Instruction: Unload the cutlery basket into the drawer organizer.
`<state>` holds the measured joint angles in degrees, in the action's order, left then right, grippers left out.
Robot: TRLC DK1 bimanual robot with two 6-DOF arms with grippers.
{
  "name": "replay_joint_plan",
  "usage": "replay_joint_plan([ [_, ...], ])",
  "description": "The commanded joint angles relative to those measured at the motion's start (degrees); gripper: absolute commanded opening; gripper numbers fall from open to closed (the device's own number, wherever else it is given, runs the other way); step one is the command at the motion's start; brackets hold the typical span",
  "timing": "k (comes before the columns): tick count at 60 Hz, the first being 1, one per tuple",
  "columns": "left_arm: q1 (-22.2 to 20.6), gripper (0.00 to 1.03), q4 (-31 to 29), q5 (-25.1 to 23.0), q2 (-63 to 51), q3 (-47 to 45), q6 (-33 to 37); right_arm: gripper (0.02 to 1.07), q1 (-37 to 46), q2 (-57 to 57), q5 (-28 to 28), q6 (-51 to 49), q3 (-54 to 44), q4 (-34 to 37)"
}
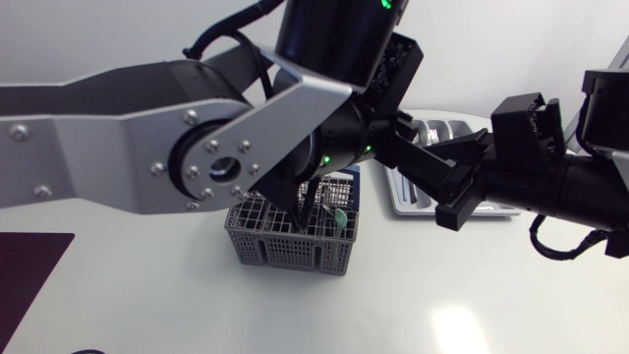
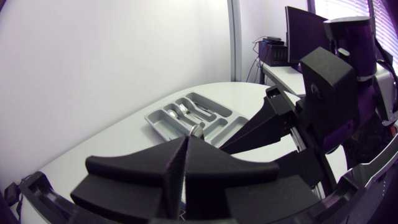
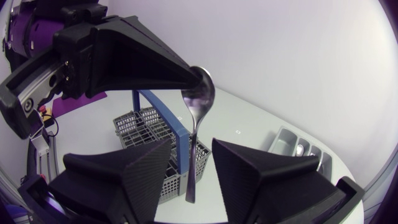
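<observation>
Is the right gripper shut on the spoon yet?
Open: the right gripper flanks the spoon with gaps; the left gripper holds its bowl.

The white worktop carries a grey cutlery basket near its middle, a grey drawer organizer at far right, and a dark mat at near left.

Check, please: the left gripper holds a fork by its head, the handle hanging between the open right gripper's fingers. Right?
Not a fork: a spoon, as the right wrist view shows. The left gripper holds its head; the handle hangs inside the open right gripper.
</observation>
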<state>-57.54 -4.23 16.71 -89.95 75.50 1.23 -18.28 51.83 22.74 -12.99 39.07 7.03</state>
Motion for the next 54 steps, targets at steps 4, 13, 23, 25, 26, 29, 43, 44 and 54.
replay_joint_plan([
  [4,-0.2,0.14,0.1,-0.4,-1.4,2.3,-1.6,0.32,-0.3,0.6,0.5,1.7,1.2,-1.3],
  [13,-0.2,0.14,0.1,-0.5,-1.4,2.2,-1.9,0.26,-0.3,1.3,0.5,1.7,0.9,-1.7],
  [23,-0.3,0.14,0.1,-0.5,-1.4,2.1,-2.0,0.15,-0.3,2.2,0.5,1.7,1.1,-1.7],
  [25,-0.3,0.14,0.1,-0.5,-1.4,2.1,-2.0,0.14,-0.3,2.5,0.5,1.7,1.1,-1.7],
  [26,-0.3,0.14,0.1,-0.5,-1.4,2.1,-2.0,0.14,-0.3,2.6,0.5,1.7,1.1,-1.7],
  [29,-0.3,0.14,0.1,-0.5,-1.4,2.1,-2.1,0.13,-0.3,2.8,0.5,1.7,1.1,-1.8],
  [43,-0.3,0.14,0.1,-0.6,-1.3,1.9,-2.5,0.08,-0.7,3.1,0.9,1.6,1.1,-1.6],
  [44,-0.3,0.14,0.1,-0.6,-1.3,1.8,-2.6,0.08,-0.7,3.2,1.2,1.6,1.1,-1.5],
  [54,-0.5,0.14,0.1,-1.1,-1.3,1.9,-2.6,0.08,-0.6,3.3,2.0,1.5,1.0,-1.1],
])
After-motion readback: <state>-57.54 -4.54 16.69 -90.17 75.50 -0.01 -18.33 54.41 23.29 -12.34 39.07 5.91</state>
